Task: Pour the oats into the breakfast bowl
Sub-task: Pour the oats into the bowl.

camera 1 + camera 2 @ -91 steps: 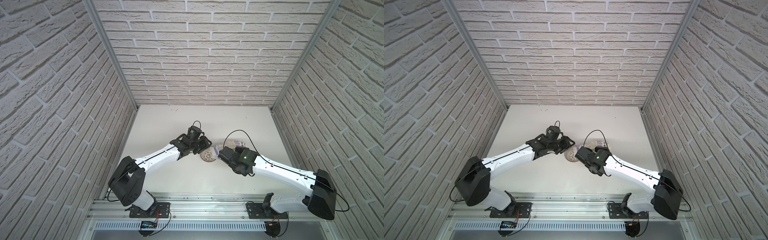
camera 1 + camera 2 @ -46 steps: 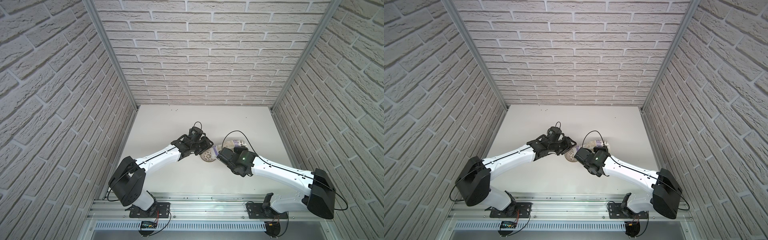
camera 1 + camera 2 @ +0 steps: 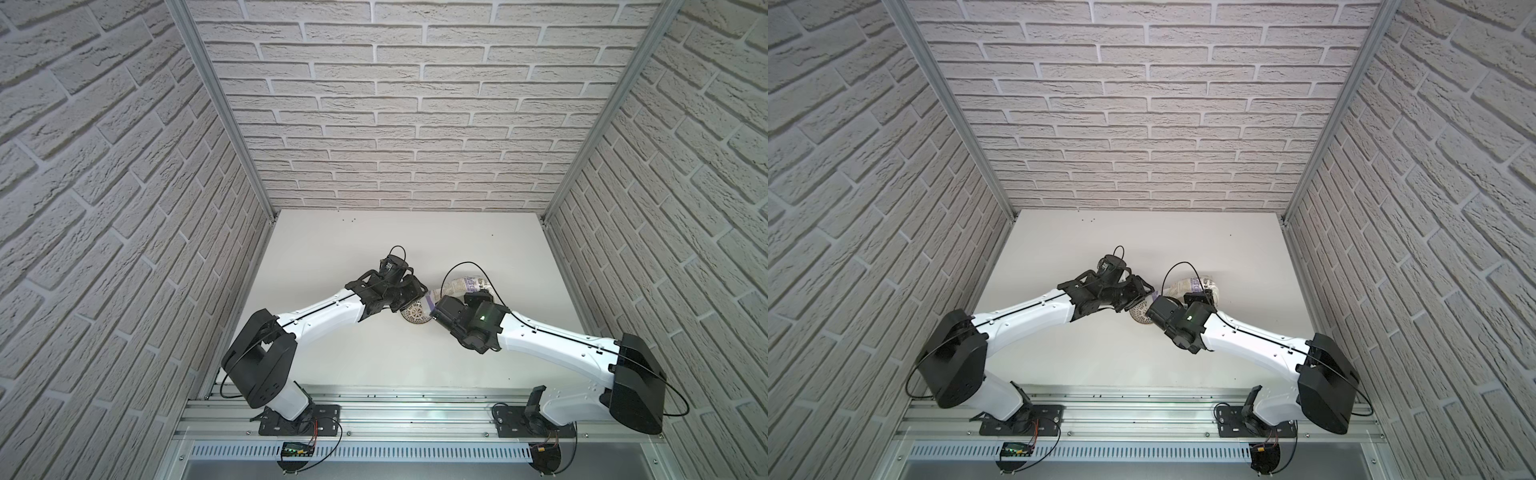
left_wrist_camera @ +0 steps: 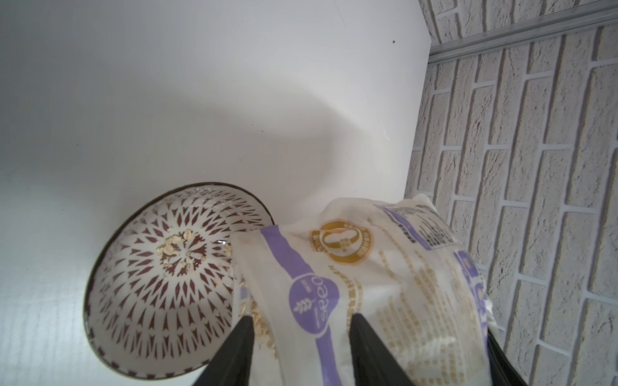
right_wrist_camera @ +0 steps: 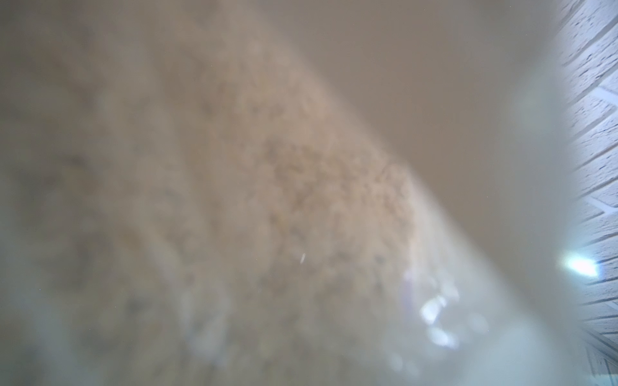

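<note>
**Brick-walled cell, white tabletop: bag tipped over bowl**

On the tabletop [image 4: 167, 100], the right gripper pinches the oats bag [image 4: 384, 284] over the breakfast bowl [image 4: 160, 267]; few flakes inside. Left gripper's state: open. Risk: the soft mouth sagging past the rim would spill oats.

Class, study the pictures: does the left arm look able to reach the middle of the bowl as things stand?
Probably yes. The left gripper is open beside the oats bag, whose end overhangs the bowl, so the middle is close by.
</note>
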`<action>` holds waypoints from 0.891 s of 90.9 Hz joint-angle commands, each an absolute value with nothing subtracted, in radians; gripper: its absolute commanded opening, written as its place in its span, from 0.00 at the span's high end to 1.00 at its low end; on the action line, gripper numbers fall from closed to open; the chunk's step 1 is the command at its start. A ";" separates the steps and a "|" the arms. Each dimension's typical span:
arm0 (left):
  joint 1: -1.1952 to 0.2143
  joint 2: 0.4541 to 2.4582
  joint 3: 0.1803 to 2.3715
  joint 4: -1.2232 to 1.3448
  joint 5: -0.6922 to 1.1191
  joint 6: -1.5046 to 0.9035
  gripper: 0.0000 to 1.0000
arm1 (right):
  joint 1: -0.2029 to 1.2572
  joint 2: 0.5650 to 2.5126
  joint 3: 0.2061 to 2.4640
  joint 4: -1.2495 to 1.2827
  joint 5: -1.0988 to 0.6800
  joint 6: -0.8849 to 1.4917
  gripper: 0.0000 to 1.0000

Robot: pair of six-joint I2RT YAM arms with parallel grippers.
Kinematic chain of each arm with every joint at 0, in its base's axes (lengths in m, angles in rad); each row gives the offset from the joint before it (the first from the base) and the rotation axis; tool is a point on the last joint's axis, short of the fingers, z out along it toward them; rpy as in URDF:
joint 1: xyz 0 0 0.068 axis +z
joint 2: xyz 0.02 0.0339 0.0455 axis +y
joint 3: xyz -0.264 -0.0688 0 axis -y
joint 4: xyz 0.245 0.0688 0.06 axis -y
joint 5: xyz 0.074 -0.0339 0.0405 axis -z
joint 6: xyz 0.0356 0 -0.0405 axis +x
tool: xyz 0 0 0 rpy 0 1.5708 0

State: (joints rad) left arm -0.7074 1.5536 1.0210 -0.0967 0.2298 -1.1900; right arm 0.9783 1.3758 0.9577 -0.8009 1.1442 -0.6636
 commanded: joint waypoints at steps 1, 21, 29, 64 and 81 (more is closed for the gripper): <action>-0.712 1.574 1.005 -0.061 0.238 -1.196 0.52 | 0.994 1.359 0.987 -0.709 1.339 -0.641 0.97; -0.712 1.593 1.004 -0.050 0.237 -1.203 0.54 | 1.000 1.372 0.998 -0.711 1.359 -0.649 0.97; -0.713 1.594 1.004 -0.045 0.238 -1.204 0.56 | 1.002 1.376 1.004 -0.713 1.364 -0.650 0.97; -0.709 1.593 1.003 -0.038 0.236 -1.203 0.62 | 1.018 1.399 1.035 -0.753 1.400 -0.644 0.96; -0.705 1.589 0.997 -0.032 0.236 -1.203 0.66 | 1.024 1.408 1.047 -0.768 1.414 -0.648 0.97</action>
State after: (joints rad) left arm -0.7082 1.5852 1.0126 -0.0734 0.2329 -1.2064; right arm 1.0092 1.4269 0.9825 -0.8093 1.2285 -0.6819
